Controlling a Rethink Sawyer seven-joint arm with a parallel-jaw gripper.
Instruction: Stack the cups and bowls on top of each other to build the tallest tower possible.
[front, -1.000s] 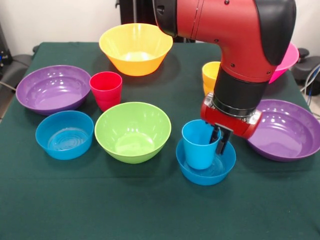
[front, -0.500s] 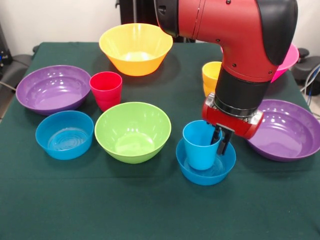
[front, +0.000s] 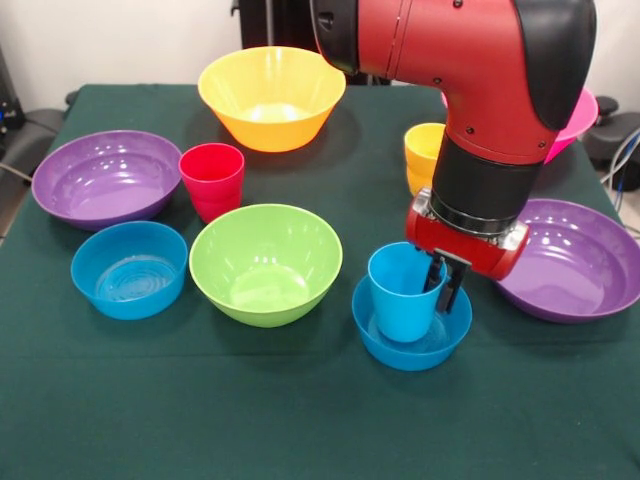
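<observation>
My gripper (front: 443, 285) reaches down from the red arm and is shut on the right rim of the blue cup (front: 400, 300). The cup stands upright inside a small blue bowl (front: 410, 352) at the front centre-right. A lime green bowl (front: 265, 262) sits to its left, and a second small blue bowl (front: 128, 270) further left. The red cup (front: 212, 180) stands behind the green bowl. The yellow-orange cup (front: 420, 155) is partly hidden behind the arm. Two purple bowls lie at the left (front: 105, 178) and the right (front: 575, 262).
A large orange-yellow bowl (front: 270, 97) stands at the back centre. A pink bowl (front: 578, 125) shows at the back right, mostly hidden by the arm. All rest on a dark green cloth (front: 300, 420).
The gripper and the blue cup have shifted slightly to the right within the small blue bowl. The other bowls and cups have not moved.
</observation>
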